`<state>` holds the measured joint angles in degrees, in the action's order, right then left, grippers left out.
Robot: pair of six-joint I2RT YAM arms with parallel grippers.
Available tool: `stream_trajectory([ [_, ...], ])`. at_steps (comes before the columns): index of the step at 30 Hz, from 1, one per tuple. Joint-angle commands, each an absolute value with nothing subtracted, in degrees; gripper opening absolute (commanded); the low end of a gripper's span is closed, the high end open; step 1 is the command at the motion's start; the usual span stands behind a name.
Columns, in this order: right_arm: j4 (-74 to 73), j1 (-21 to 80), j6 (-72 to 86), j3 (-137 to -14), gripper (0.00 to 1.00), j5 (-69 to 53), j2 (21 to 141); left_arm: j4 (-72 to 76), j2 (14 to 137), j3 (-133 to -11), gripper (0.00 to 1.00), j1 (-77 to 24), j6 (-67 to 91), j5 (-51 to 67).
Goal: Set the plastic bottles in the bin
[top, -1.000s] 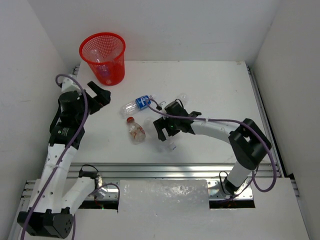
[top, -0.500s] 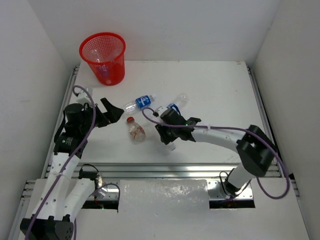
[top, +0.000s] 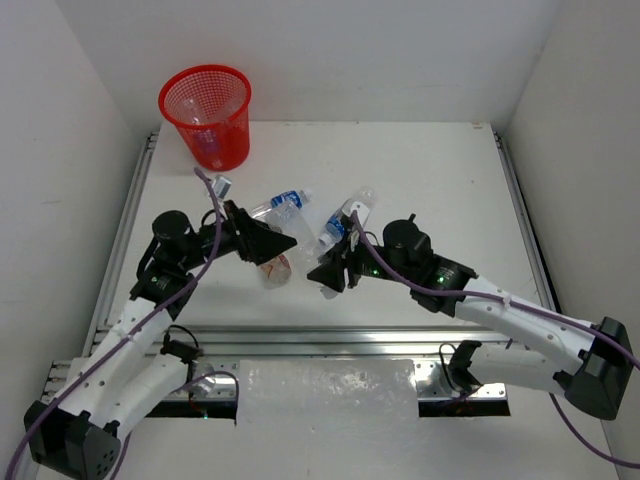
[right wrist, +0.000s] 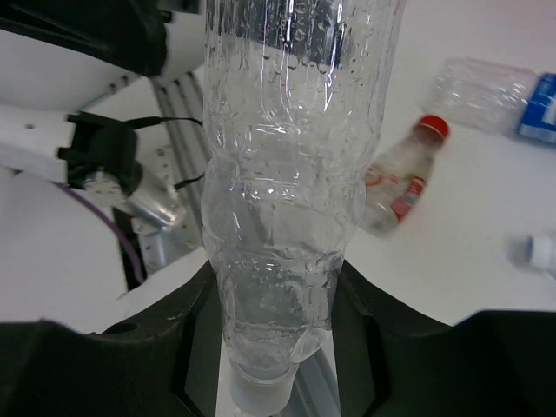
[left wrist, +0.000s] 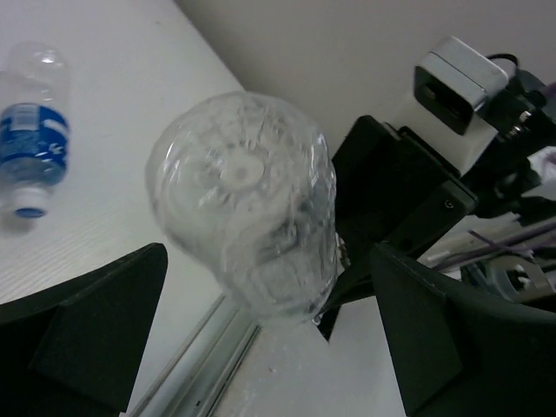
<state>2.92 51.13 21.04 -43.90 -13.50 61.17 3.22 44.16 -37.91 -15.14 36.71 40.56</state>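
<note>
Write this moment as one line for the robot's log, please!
right gripper: shut on clear bottle | left gripper: open, facing its base | red-capped bottle: on table | bin: upright

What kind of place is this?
Probably a robot lab's test booth: a left arm and right arm mounted by a metal rail, a white table boxed in by plain white walls.

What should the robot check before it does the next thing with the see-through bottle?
1. Right tool shut on the clear bottle: ok.
2. Left tool open wide: ok.
3. Bottle's base far enough between its fingers: cannot tell.
4. Bin standing upright: ok.
5. Every bottle off the table: not ok; the red-capped bottle and a blue-labelled bottle lie on it.
</note>
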Motion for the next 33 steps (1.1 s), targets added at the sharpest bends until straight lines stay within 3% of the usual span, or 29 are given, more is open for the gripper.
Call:
stream_trajectory([
  [1, 10.88, 51.42, 21.10, -43.68, 0.31, -24.49, 59.68, 14.85, 46.31, -39.72, 1.00, -17.58, 39.72, 42.80],
  [6, 12.93, 51.42, 20.48, -43.24, 0.32, -27.78, 58.44, 16.95, 49.57, -41.22, 0.96, -18.81, 40.34, 44.02],
  [8, 12.74, 51.33, 19.95, -44.03, 0.34, -26.29, 58.62, 20.29, 50.09, -41.74, 0.70, -19.68, 41.13, 46.66],
  [9, 12.74, 51.42, 20.39, -44.03, 0.39, -25.58, 58.54, 20.74, 50.45, -42.36, 0.31, -19.86, 41.05, 47.37],
  [11, 12.74, 51.33, 20.57, -43.16, 0.90, -20.43, 57.92, 17.51, 51.24, -45.86, 0.09, -19.95, 40.35, 45.10],
  [12, 11.96, 51.24, 20.83, -41.85, 0.99, -17.17, 56.35, 11.14, 51.59, -47.71, 0.04, -19.95, 37.91, 42.48],
  [18, -4.52, 51.24, 27.76, -36.58, 0.99, 19.00, 47.91, -17.97, 62.38, -73.97, 0.00, -19.78, 28.94, -6.25],
  [19, -6.31, 51.07, 29.43, -35.69, 0.99, 21.25, 44.94, -19.76, 67.19, -80.62, 0.00, -19.25, 28.22, -19.90],
  [20, -7.98, 51.06, 29.88, -34.73, 0.99, 22.31, 43.26, -20.82, 69.59, -83.55, 0.00, -18.38, 27.34, -24.91],
  [24, -10.36, 50.89, 30.50, -30.68, 0.99, 20.66, 36.84, -19.68, 84.41, -96.04, 0.00, -8.90, 26.10, -26.89],
  [31, -19.24, 50.98, 31.55, -28.92, 0.99, 18.54, 31.56, -21.37, 110.37, -133.02, 0.00, -2.29, 12.50, -33.98],
  [33, -20.21, 50.89, 31.73, -27.95, 0.99, 18.54, 28.84, -17.60, 111.18, -131.15, 0.00, -0.19, 12.56, -31.92],
])
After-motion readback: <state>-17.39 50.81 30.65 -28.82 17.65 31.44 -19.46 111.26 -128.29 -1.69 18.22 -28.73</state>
